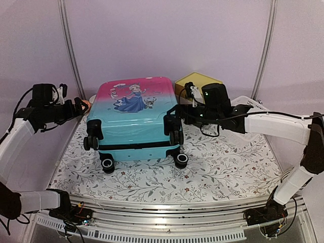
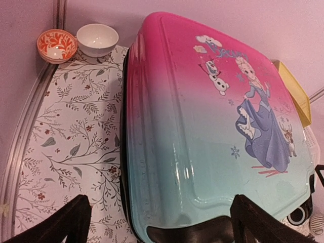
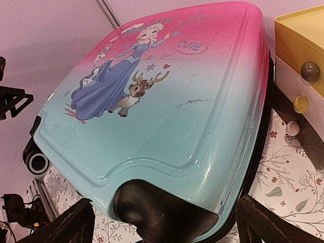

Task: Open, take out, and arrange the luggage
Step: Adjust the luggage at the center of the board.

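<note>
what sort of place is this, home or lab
Probably a robot test booth: plain lilac walls close round one table, two arms bolted to its metal rail, luggage staged as a prop.

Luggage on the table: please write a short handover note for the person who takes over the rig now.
Left end effector: open, empty, by the left side of the luggage.
Right end effector: open, empty, by its right side.
Luggage: lies flat on the table, print up, wheels toward the arm bases, zipper band closed.
Done: nothing visible yet.
Left: open it, take out the contents, arrange them.
</note>
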